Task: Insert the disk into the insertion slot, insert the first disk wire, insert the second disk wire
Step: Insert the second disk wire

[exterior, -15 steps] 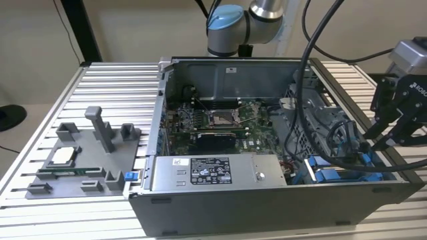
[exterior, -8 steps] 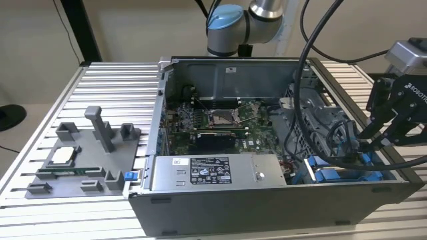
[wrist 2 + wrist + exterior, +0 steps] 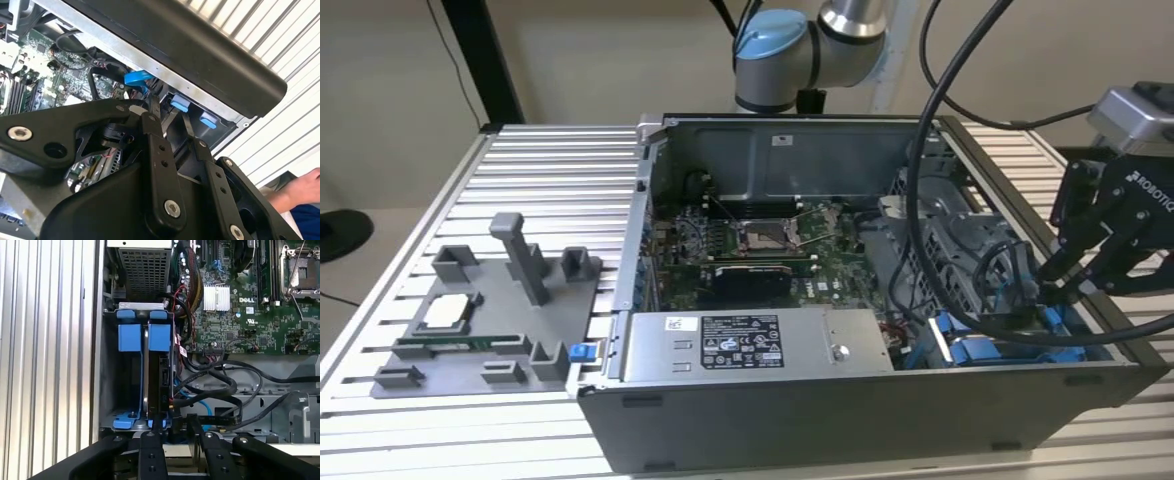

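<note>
- In the exterior view the gripper (image 3: 1067, 290) hangs over the open computer case (image 3: 854, 420), at about 3 o'clock from the case's middle, just above a bundle of black cables (image 3: 1001, 300).
- The gripper is parted and not clamped on anything, as the wrist views show.
- In the first wrist view the disk (image 3: 161, 375) stands on edge in its blue carrier, seated in the insertion slot (image 3: 111, 390). A second blue carrier tab (image 3: 129, 337) is just beside it.
- The gripper (image 3: 174, 427) is close to the disk's near end, where the black cables and a light-blue cable (image 3: 202, 407) crowd together.
- The motherboard (image 3: 240, 325) lies next to the bay, across the cables.
- In the exterior view the grey power-supply box (image 3: 747, 345) sits at 6 o'clock from the CPU socket (image 3: 763, 235).
- A grey fixture tray (image 3: 467, 320) rests on the slatted table (image 3: 547, 170), at 9 o'clock from the case.
- In the second wrist view a person's hand (image 3: 305, 187) rests beyond the case wall.
</note>
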Robot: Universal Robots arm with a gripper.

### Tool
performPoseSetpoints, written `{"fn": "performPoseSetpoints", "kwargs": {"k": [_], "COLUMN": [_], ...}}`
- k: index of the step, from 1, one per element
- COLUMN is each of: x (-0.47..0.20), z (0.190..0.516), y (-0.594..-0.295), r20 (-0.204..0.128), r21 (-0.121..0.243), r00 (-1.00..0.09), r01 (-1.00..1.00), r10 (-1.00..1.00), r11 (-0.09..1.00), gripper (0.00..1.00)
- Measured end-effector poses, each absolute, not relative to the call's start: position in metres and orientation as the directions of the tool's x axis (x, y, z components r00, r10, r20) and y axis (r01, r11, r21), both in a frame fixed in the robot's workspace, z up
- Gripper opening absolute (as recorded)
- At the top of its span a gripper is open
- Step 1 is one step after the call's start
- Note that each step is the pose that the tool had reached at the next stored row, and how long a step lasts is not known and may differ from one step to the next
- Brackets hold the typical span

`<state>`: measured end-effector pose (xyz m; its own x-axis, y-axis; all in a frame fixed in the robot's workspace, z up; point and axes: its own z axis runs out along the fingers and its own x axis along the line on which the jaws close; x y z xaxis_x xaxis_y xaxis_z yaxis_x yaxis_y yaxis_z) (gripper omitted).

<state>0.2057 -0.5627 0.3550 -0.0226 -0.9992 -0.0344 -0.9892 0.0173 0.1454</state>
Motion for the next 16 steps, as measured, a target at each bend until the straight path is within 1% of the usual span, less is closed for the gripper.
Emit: {"fn": "performPoseSetpoints", "kwargs": {"k": [1,2,11,16], "x": [0.2057,0.2057,0.2055,0.2008], "z": [0.3548,0.3547,0.3546,0.3600], "y": [-0.5627,-0.5627,-0.5626,-0.5627], "r20": [-0.034,-0.034,-0.035,-0.034], "r21": [0.146,0.146,0.148,0.149], "r00": [-0.023,-0.023,-0.023,-0.023], "r01": [-0.989,-0.989,-0.989,-0.989], "r10": [-0.999,-0.999,-0.999,-0.999], "r11": [0.017,0.017,0.017,0.017], "gripper": [1.00,0.00,0.00,0.00]}}
